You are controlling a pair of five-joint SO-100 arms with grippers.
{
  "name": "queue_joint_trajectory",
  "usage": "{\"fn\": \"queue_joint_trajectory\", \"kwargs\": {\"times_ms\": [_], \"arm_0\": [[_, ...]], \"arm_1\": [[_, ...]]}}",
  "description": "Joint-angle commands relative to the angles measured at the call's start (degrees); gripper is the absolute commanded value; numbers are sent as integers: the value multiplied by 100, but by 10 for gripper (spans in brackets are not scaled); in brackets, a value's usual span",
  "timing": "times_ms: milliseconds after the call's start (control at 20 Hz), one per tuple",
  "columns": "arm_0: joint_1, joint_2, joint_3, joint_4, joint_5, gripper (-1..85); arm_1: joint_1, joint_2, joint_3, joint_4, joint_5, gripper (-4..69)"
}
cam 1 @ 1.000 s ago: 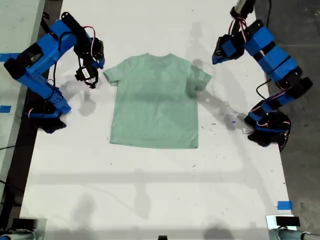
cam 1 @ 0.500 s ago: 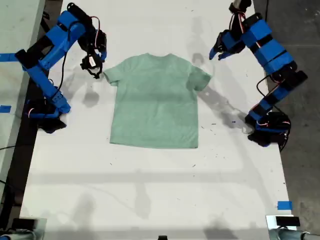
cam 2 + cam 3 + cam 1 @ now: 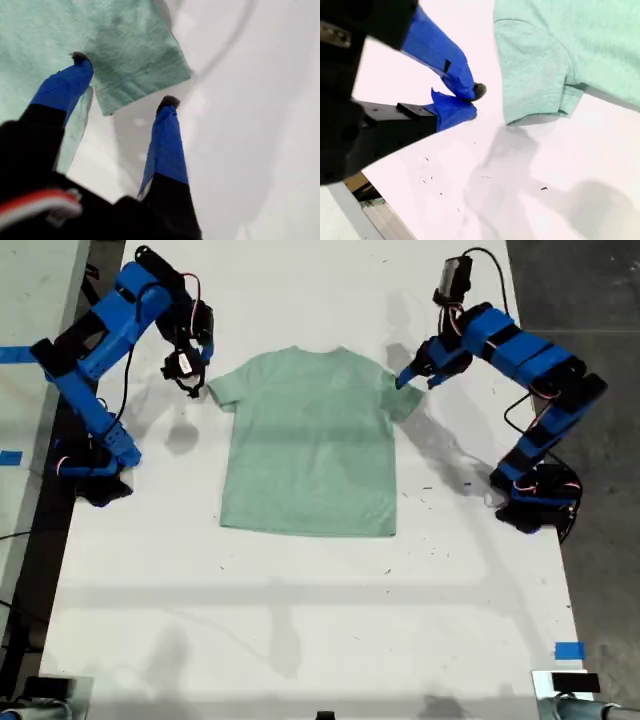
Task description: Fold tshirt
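Note:
The pale mint-green tshirt (image 3: 310, 445) lies flat and spread out on the white table (image 3: 300, 620), collar toward the far edge. My first gripper (image 3: 408, 377) is open over the sleeve at the exterior view's right. In the first wrist view my first gripper (image 3: 125, 80) has one fingertip (image 3: 80, 57) above the sleeve (image 3: 135, 60) and the other beyond its hem, over bare table. My second gripper (image 3: 190, 388) is shut and hangs just off the sleeve at the exterior view's left. In the second wrist view my second gripper (image 3: 475, 102) holds nothing, a small gap from the sleeve (image 3: 535, 80).
The arm bases stand at the exterior view's left (image 3: 92, 468) and right (image 3: 535, 498) table edges. Blue tape (image 3: 568, 650) marks the near right corner in the exterior view. Dark floor (image 3: 600, 300) lies beyond the exterior view's right table edge.
My first gripper has swung down and inward, from over bare table to above the shirt sleeve. My second gripper rose slightly toward the far edge a second ago, then held still.

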Motion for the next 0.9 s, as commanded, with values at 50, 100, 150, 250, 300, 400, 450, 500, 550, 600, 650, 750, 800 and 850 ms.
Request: {"fn": "queue_joint_trajectory", "kwargs": {"times_ms": [50, 100, 150, 250, 300, 400, 450, 500, 550, 600, 650, 750, 800, 850], "arm_0": [[62, 114, -299, 114, 44, 0], [62, 114, -299, 123, 44, 0], [70, 114, -299, 132, 44, 0], [70, 114, -299, 158, 44, 0], [70, 114, -290, 167, 44, 0], [70, 123, -290, 176, 26, 0], [79, 123, -290, 176, 26, 0], [97, 123, -281, 176, 18, 0], [114, 123, -272, 167, 18, 0], [123, 114, -264, 158, 9, 0], [132, 114, -264, 158, 9, 0], [149, 114, -255, 158, 9, 0], [158, 114, -255, 158, 9, 0], [167, 114, -246, 158, 9, 0]], "arm_1": [[53, -413, 316, -1002, -229, 253], [79, -589, 378, -1204, -290, 253], [114, -782, 396, -1362, -334, 253], [141, -1116, 352, -1582, -431, 256], [141, -1274, 255, -1573, -466, 238], [132, -1336, 149, -1547, -483, 73], [132, -1345, 123, -1547, -475, 44], [123, -1371, 62, -1494, -457, 23], [123, -1371, 44, -1485, -439, -7], [114, -1362, 18, -1424, -439, -7], [114, -1362, -44, -1318, -439, -8], [97, -1301, -246, -993, -413, -8], [62, -1204, -413, -712, -369, -8], [-18, -1011, -571, -457, -334, -8]]}}
